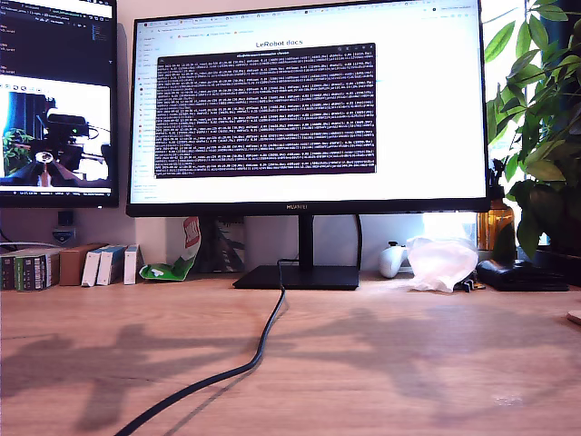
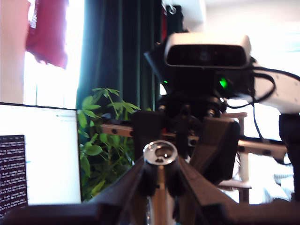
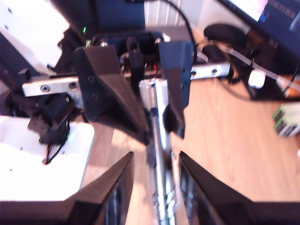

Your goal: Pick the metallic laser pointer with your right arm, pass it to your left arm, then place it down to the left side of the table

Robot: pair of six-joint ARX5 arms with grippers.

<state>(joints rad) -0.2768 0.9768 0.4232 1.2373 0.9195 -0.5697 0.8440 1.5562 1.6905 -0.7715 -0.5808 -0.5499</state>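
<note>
Black cable (image 1: pixel 227 372) sits nearest in the exterior view, snaking over the counter (image 1: pixel 408 363) from the front edge back to the big monitor's stand.

Exterior view, left to right:
- small boxes (image 1: pixel 68 266) lined up at the back of the counter
- side monitor (image 1: pixel 56 100) above them
- green-and-white packet (image 1: pixel 172 265) leaning near the stand
- big monitor (image 1: pixel 309 104), showing a dark terminal window on a white page
- white controller (image 1: pixel 392 260), then a crumpled clear bag (image 1: pixel 442 262)
- plant (image 1: pixel 540 118) at the exterior view's right edge

Pointer (image 2: pixel 160 154) is off the counter, held in the air between the two claws.

First wrist view: my first claw (image 2: pixel 160 187) is pinched tight on the pointer, both fingers converging on the barrel, with the ringed end facing the lens. The second arm's camera block (image 2: pixel 206 49) faces it, green light on.

Second wrist view: pointer (image 3: pixel 161 140) runs lengthwise from my first claw (image 3: pixel 158 131), which is clamped on its far end, down between the fingers of my second claw (image 3: pixel 157 157). My second claw is spread, one finger on each side of the barrel, with a gap showing on at least one side. Counter (image 3: pixel 234 140) lies below.
</note>
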